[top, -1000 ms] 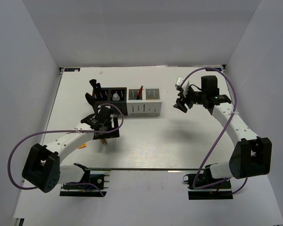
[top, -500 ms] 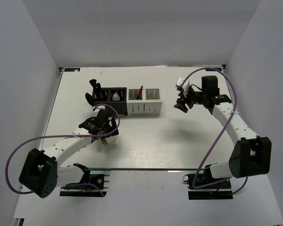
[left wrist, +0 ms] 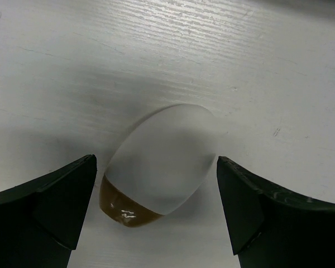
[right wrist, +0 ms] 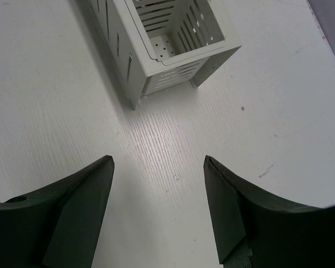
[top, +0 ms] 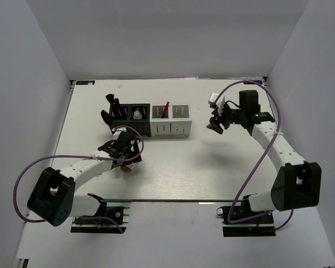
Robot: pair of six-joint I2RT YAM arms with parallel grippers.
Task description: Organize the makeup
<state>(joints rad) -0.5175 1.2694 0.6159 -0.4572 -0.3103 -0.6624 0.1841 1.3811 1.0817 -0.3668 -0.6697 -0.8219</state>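
- Two grippers: the left gripper (left wrist: 155, 167) gaped wide and gripped nothing, with one small white tube (left wrist: 156, 184) with an orange-brown end lying on the table between its jaws.
- The right gripper (right wrist: 157, 162) hung open and empty, near the white boxes (right wrist: 167, 50).
- Two black boxes (top: 128, 124) and two white ones held one sponge (top: 137, 115), one red-and-black stick (top: 166, 108), and brushes (top: 110, 100) too bunched to count.
- The white table (top: 212, 167) had pale grey walls (top: 167, 39) around it.

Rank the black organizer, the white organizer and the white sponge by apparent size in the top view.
1. The black organizer and white organizer: look alike, no ranking between them.
2. The white sponge, sitting in the black organizer: clearly smallest.
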